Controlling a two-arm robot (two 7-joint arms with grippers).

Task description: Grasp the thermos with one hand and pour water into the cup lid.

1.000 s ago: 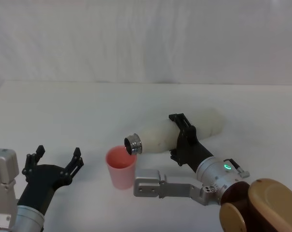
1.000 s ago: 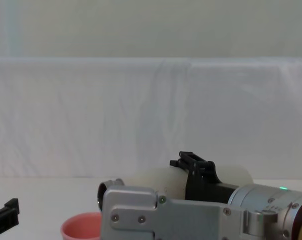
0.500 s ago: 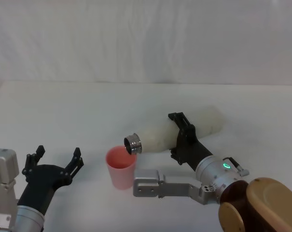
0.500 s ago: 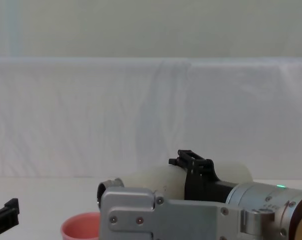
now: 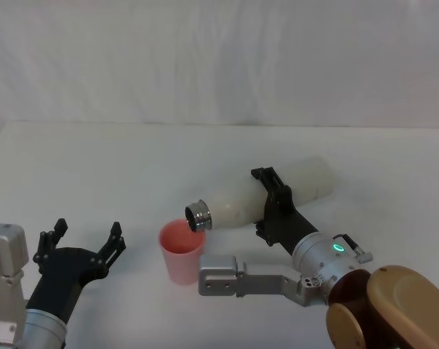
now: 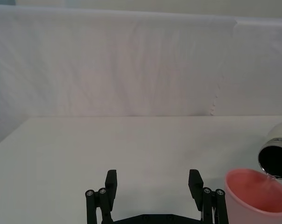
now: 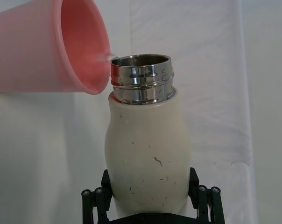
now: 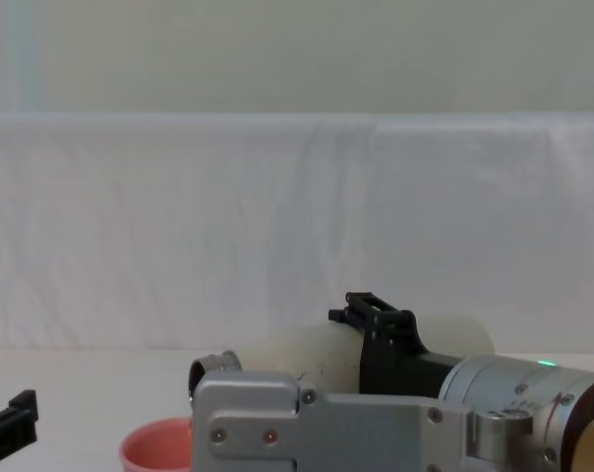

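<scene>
Spillage is the risk: the right gripper [image 5: 272, 206] clamps the thermos [image 5: 267, 195] tipped near-horizontal, its steel neck [image 7: 141, 78] just over the pink cup lid [image 5: 182, 251] rim on the table; further tilt could overshoot or knock it. Left gripper [image 5: 81, 243] waits open nearby

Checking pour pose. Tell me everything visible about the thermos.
The thermos is a cream-white matte cylinder with rounded shoulders and small dark scuffs, ending in a shiny threaded steel neck, uncapped. It lies tipped nearly horizontal above the table, mouth aimed down at the pink cup lid and just over its rim. The right gripper clamps its body around the middle. A thin clear stream of water runs from the mouth into the cup lid.
</scene>
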